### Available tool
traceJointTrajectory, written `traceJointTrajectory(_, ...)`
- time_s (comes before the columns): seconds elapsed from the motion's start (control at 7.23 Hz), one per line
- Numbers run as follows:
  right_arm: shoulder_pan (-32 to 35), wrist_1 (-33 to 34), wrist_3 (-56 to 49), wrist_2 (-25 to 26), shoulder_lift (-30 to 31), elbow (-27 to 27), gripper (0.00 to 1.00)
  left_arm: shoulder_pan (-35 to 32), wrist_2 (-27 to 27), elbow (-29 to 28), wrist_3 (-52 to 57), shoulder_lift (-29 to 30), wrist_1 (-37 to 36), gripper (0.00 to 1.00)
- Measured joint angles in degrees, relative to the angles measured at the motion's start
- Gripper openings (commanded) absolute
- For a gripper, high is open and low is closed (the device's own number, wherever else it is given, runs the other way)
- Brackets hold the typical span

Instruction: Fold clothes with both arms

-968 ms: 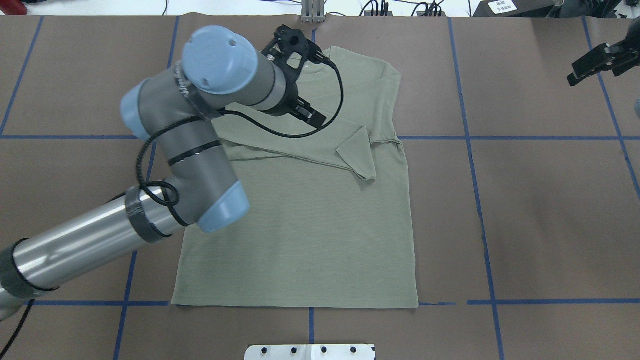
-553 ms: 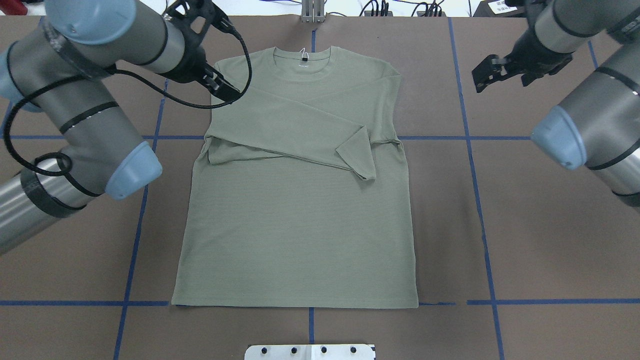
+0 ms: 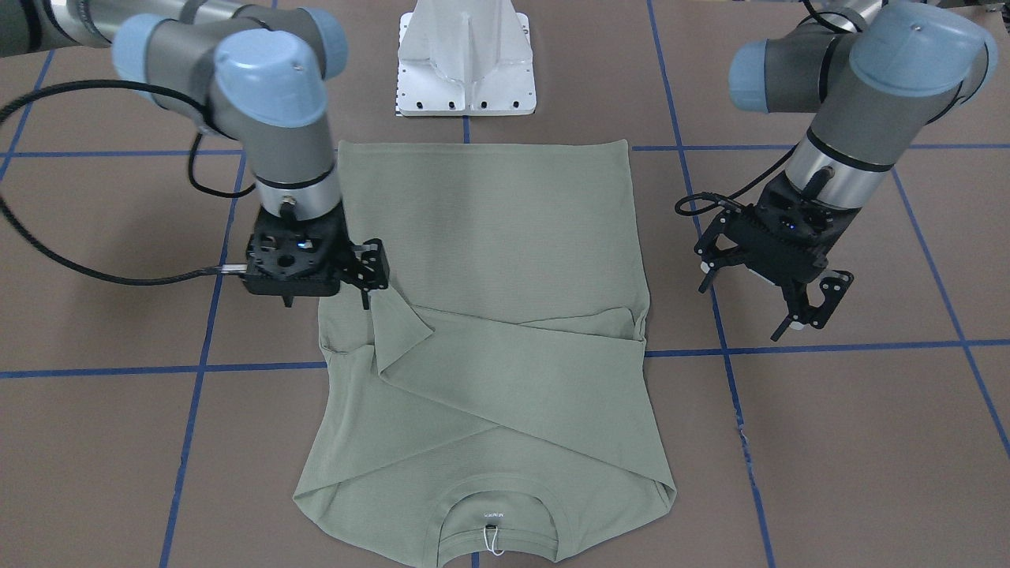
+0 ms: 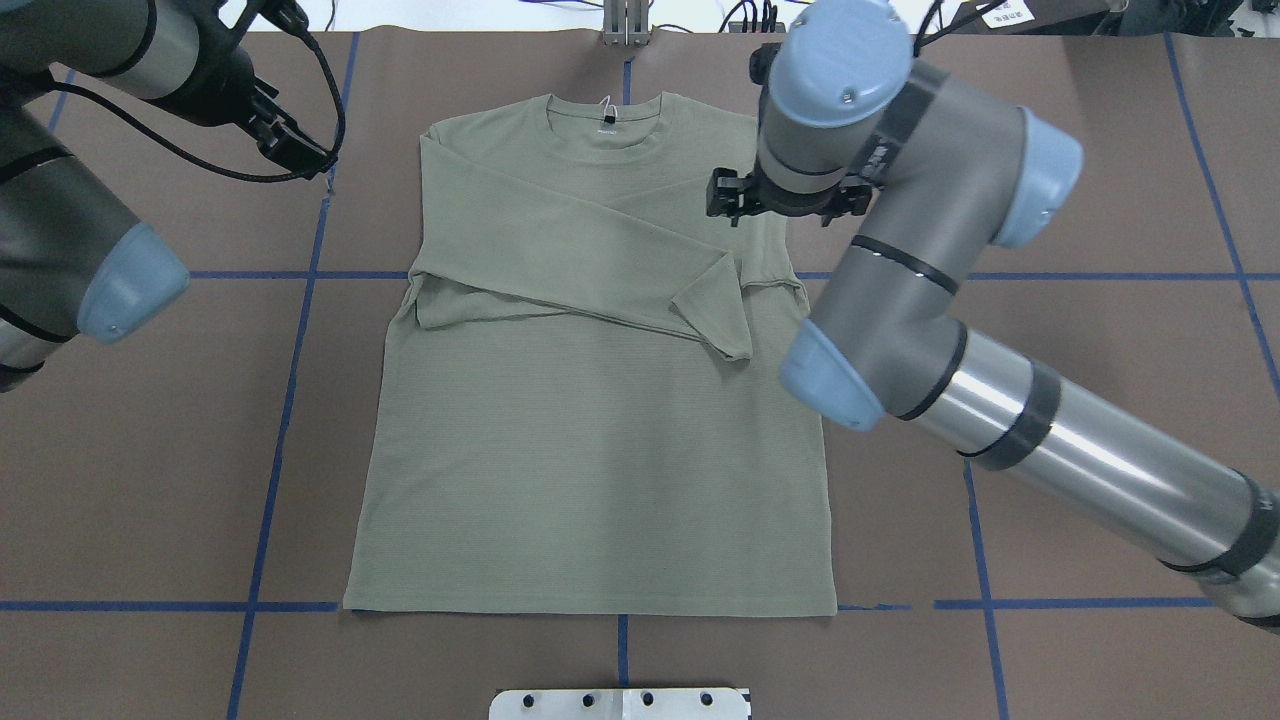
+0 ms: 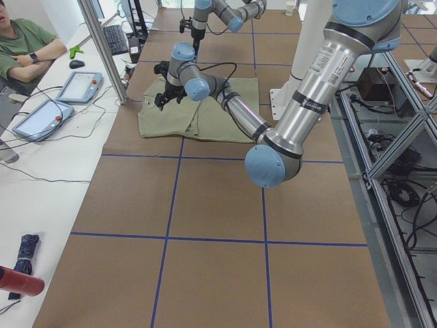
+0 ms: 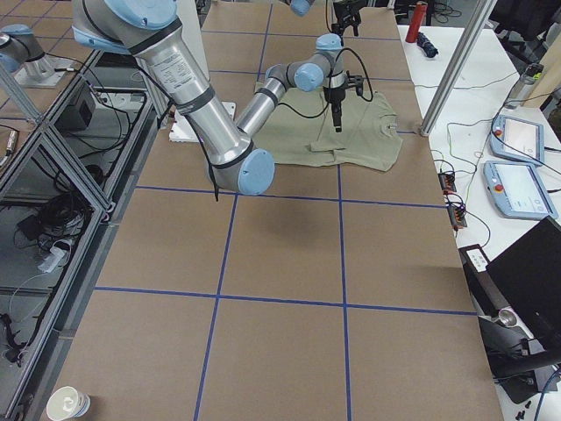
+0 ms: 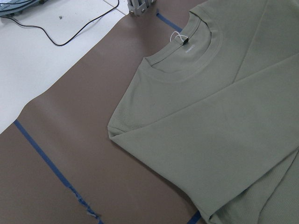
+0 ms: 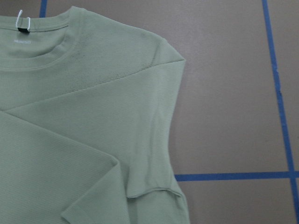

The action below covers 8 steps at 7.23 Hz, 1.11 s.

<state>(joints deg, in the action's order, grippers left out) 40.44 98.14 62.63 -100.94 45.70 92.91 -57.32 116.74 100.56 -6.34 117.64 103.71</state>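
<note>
brown table [image 4: 150, 480] with its blue tape grid filled the frame, and the sage-green shirt [image 4: 600, 460] lay flat at centre, neckline toward the top edge, both sleeves crossed over the chest. right arm [image 4: 900, 200] reached in from the lower right, the right gripper [image 3: 371, 284] at the shirt's side edge by a sleeve cuff, jaws impossible to call. left arm [image 4: 60, 230] sat upper left, left gripper [image 3: 753, 298] spread wide, empty, off the cloth. neck label [image 4: 607, 118] and white string tag [image 4: 606, 102] showed.

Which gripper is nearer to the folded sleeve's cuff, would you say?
Right. The right gripper is beside the cuff, at the shirt's edge; the left gripper is off the shirt, opposite side.
</note>
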Motion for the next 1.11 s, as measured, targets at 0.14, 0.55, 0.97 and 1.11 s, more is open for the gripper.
traceJointTrajectory(0.14,-2.50,0.04,2.44,3.06,-3.92,-5.09,0.92,-0.28,0.28,0.04,0.28,-0.62,0.17,1.00)
traceJointTrajectory(0.55,-7.29,-0.23,5.37,9.53,-10.69,-17.91,0.79,-0.42,0.41,0.06,-0.07,-1.26,0.51,1.00)
traceJointTrajectory(0.97,-9.57,-0.48,5.66,12.63,-12.89,-23.75,0.70,-0.42,0.42,-0.17,-0.23,-1.35,0.53,1.00)
traceJointTrajectory(1.11,-10.07,-0.49,5.63,13.34,-13.02,-24.56,0.67,-0.42,0.42,-0.28,-0.24,-1.36,0.53,1.00)
